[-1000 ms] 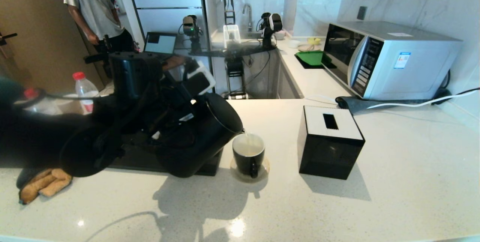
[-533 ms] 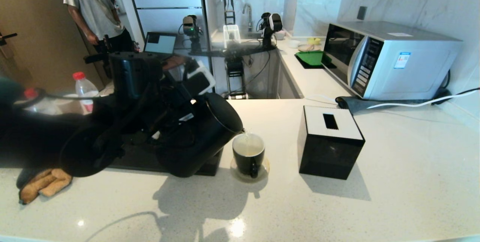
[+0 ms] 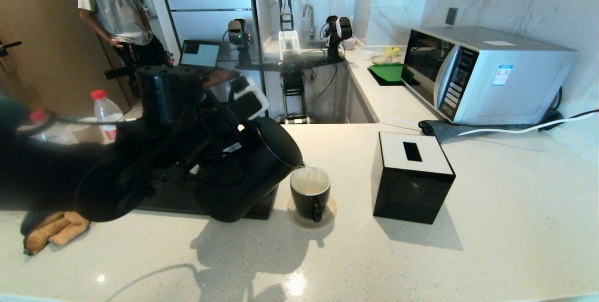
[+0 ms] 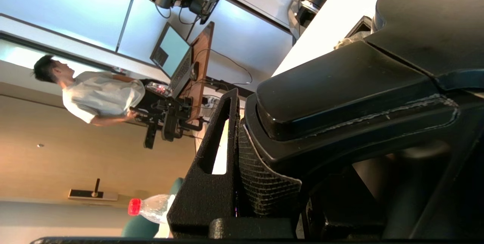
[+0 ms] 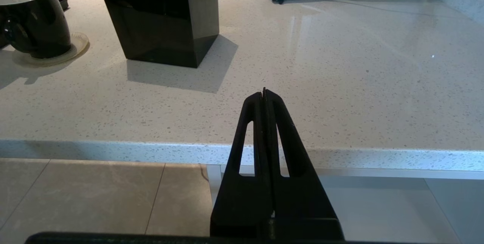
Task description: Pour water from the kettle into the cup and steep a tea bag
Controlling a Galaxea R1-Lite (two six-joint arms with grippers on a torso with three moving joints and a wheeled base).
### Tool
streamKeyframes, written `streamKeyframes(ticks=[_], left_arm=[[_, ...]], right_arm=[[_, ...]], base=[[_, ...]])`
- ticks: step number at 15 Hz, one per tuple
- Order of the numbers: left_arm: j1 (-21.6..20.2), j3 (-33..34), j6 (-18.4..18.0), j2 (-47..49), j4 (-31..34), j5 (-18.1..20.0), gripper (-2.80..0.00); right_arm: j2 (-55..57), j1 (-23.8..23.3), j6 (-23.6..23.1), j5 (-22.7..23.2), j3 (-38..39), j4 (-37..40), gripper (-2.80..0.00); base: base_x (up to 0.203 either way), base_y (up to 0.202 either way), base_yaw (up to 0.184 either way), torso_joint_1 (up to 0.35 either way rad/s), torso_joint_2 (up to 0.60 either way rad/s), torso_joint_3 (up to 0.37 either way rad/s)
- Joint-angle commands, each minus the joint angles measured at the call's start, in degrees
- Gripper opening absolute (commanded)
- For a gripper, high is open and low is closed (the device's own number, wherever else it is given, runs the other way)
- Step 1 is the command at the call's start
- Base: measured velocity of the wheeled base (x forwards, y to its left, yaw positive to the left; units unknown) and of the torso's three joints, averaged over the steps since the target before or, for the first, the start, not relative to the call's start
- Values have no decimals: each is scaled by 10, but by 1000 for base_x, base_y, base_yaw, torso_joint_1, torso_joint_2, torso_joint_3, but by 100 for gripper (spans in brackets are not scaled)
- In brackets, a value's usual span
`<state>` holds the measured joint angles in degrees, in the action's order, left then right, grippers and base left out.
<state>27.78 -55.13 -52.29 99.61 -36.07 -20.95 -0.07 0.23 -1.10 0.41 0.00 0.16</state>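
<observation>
- Pouring step: left gripper (image 3: 220, 140) clamps the kettle (image 3: 255, 171) handle, tilted; water (image 3: 306, 171) streams into cup (image 3: 310, 192).
- Right gripper (image 5: 264, 94) closed, empty, parked off the counter edge.
- Next, judged: level the kettle before overflow; tea bag not visible.

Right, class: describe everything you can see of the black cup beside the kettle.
The cup is a small glossy black mug, white inside, with a small handle facing the camera. It stands upright on a pale round coaster on the speckled counter, left of the black tissue box. The tilted kettle pours a thin stream of water into it; it is partly filled.
</observation>
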Motion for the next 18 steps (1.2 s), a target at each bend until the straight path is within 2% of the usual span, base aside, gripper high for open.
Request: streamKeyframes(ticks=[1, 18], left_arm=[[1, 0, -4, 0, -2, -1, -280], [5, 11, -3, 0, -3, -1, -280]], right_arm=[[1, 0, 0, 0, 0, 0, -280], [1, 0, 0, 0, 0, 0, -280]], base=[[0, 0, 0, 0, 0, 0], [0, 0, 0, 0, 0, 0]])
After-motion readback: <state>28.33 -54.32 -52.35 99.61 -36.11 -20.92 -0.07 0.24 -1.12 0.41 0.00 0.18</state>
